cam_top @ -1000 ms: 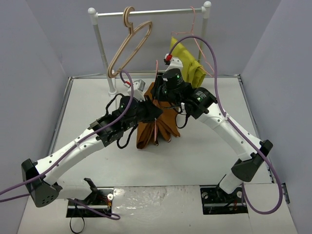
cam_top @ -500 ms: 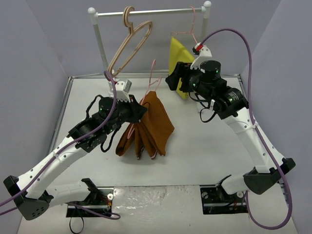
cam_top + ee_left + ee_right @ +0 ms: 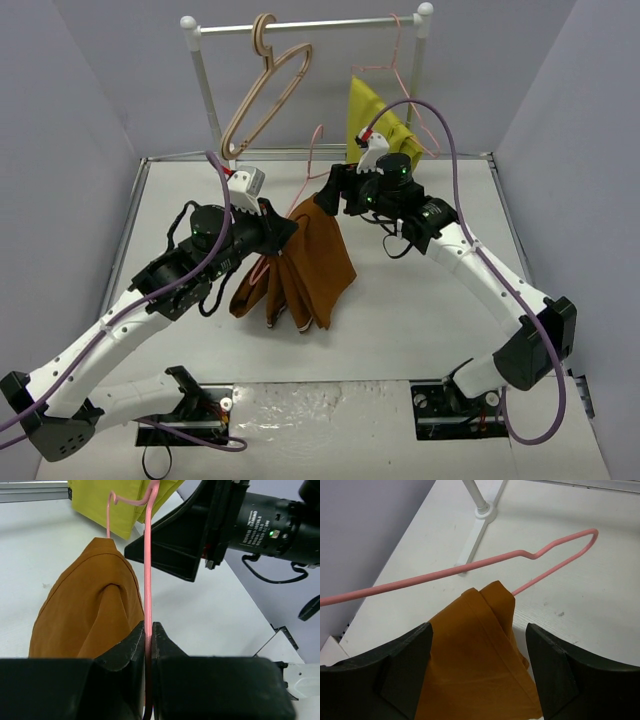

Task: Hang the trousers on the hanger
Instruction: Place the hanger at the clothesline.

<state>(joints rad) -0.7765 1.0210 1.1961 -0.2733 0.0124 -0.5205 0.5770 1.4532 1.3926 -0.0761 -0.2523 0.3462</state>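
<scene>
The rust-brown trousers (image 3: 300, 265) hang folded over the pink wire hanger (image 3: 313, 160), above the table. My left gripper (image 3: 283, 228) is shut on the hanger's wire (image 3: 148, 580); the trousers (image 3: 90, 605) hang below and to the right of its jaws. My right gripper (image 3: 327, 190) is open at the top of the trousers. In the right wrist view its fingers (image 3: 405, 670) stand wide on either side of the trousers (image 3: 475, 665) without touching them. The hanger's wire (image 3: 470, 567) runs across just beyond them.
A white clothes rail (image 3: 310, 24) stands at the back on white posts (image 3: 208, 100). A beige wooden hanger (image 3: 262, 95) hangs on it. A mustard-yellow garment (image 3: 378, 118) hangs on a second pink hanger (image 3: 400, 50), just behind my right gripper. Grey walls close both sides.
My right gripper swung away towards the yellow garment, then came back down-left over the top of the trousers. My left arm shifted the hanger and trousers slightly left.
</scene>
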